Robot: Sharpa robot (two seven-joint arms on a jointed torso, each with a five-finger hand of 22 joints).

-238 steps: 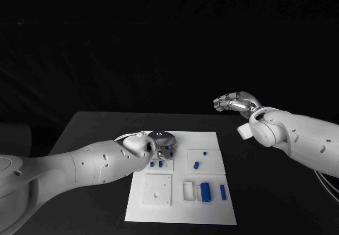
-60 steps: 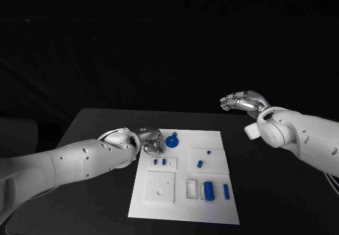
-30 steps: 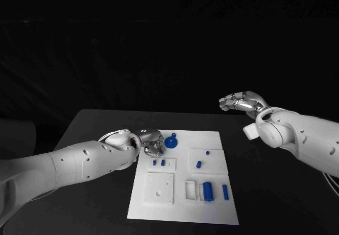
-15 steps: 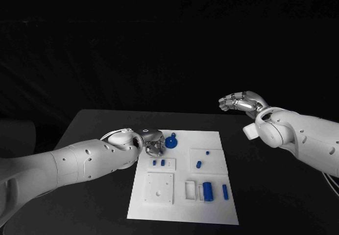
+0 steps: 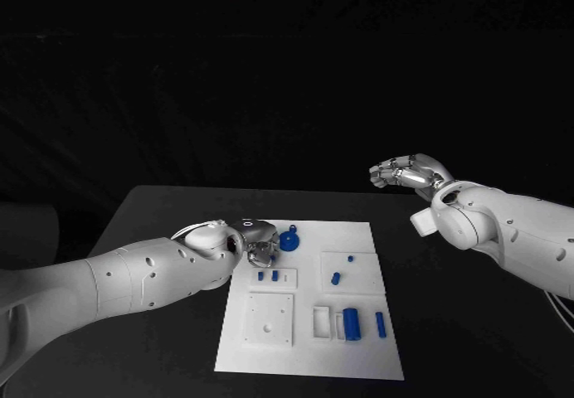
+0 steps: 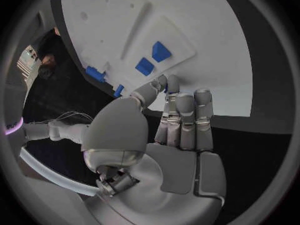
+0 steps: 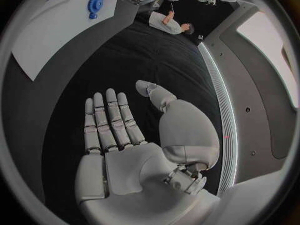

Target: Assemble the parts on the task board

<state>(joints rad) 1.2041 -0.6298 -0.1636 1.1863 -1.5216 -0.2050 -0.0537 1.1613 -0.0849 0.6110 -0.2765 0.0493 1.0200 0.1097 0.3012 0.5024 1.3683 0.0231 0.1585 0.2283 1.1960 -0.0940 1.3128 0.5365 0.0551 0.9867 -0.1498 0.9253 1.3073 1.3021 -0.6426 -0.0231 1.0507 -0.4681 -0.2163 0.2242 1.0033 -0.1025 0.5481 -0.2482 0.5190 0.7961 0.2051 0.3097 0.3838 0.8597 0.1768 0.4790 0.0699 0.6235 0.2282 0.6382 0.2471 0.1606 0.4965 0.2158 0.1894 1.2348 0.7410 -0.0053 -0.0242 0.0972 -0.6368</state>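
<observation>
The white task board (image 5: 313, 356) lies in the middle of the black table. A round blue part (image 5: 291, 241) sits at its far left, also seen in the right wrist view (image 7: 95, 4). My left hand (image 5: 256, 242) hovers just left of that part, over the board's edge. In the left wrist view its fingers (image 6: 185, 120) are bent and its thumb meets the nearest one. A blue sliver (image 6: 166, 88) shows between them; I cannot tell if it is held. Two small blue parts (image 6: 149, 58) lie beyond the fingertips. My right hand (image 5: 406, 174) is raised far right, holding nothing (image 7: 125, 135).
Nearer me on the board are two small blue pegs (image 5: 342, 269), a thick blue cylinder (image 5: 349, 323) in a slot, a thin blue bar (image 5: 381, 325) and a white square plate (image 5: 268, 317). Bare black table (image 5: 479, 332) lies around the board.
Since 7.9 s ago my left hand has come off the round blue part, which now shows. Over the last second that hand has drifted slightly toward me. The right hand is still.
</observation>
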